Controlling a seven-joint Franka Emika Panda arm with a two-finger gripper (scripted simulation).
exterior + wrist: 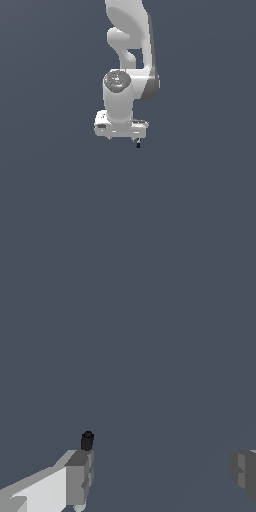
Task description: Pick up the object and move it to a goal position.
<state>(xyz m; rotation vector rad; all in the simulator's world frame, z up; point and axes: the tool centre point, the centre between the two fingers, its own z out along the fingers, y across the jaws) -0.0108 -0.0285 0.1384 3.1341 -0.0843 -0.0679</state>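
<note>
The object is a tiny stick. Only its black rounded tip shows in the wrist view, standing right against the outer end of one finger. Its pale shaft is mostly hidden behind that finger. In the exterior view the object is a small dark speck just under the hand's end on the exterior view's right. My white gripper is open, and in the wrist view its jaws are spread wide with nothing between them. The other finger is far from the stick.
The ground is a plain dark grey-blue surface with no other objects or edges in view. The white arm rises above the hand in the exterior view.
</note>
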